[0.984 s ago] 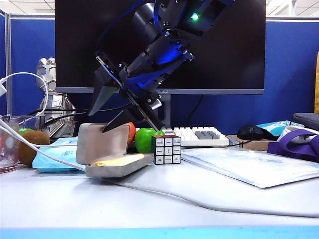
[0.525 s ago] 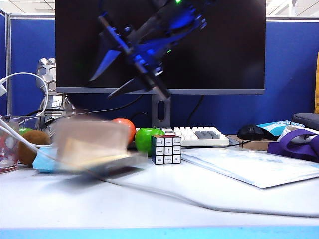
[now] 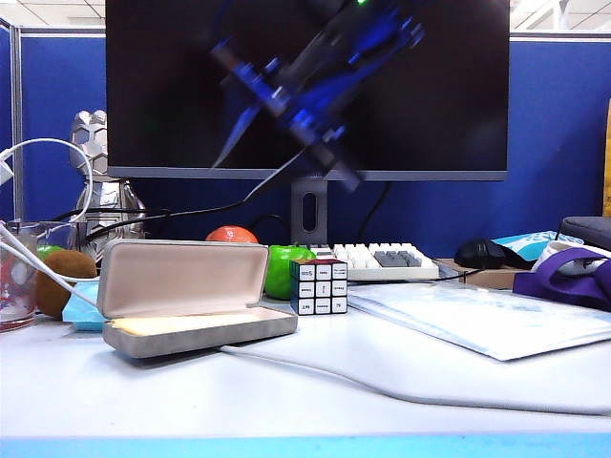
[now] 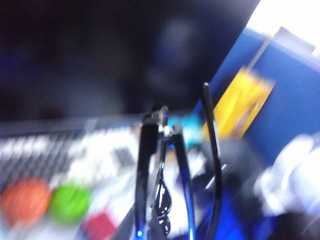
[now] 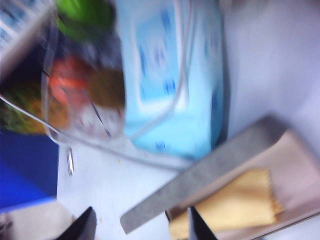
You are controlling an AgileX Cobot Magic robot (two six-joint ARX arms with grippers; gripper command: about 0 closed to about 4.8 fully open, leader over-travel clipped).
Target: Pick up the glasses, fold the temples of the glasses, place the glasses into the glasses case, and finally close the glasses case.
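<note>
Sitting open on the surface (image 3: pixel 315 382) at the lower left of the exterior frame, the glasses case (image 3: pixel 191 301) has its lid upright and the yellow cloth (image 5: pixel 235 202) lying in its tray, with a Rubik's cube (image 3: pixel 318 286) just beside its right end and a light blue tissue packet (image 5: pixel 172 85) behind it. High in that frame, in front of the dark monitor (image 3: pixel 305 86), hangs the right pincer (image 3: pixel 277 129), blurred, its two fingers spread apart and nothing between them; its wrist camera looks down on the case's edge and the cloth. The left pincer (image 4: pixel 161 131) is closed tight on the glasses (image 4: pixel 162 200), which appear only in the left wrist picture, gripped edge-on near the frame, with one of the temples (image 4: pixel 212 160) standing away from it rather than folded flat. My judgement is that the folding step is not done, and the trouble lies there: a narrow pinch on a thin frame could let the glasses twist or slip when the other pincer pushes a temple, and a temple left sticking out would foul the case rim and stop the lid closing. The case looks light enough to slide if nudged.
</note>
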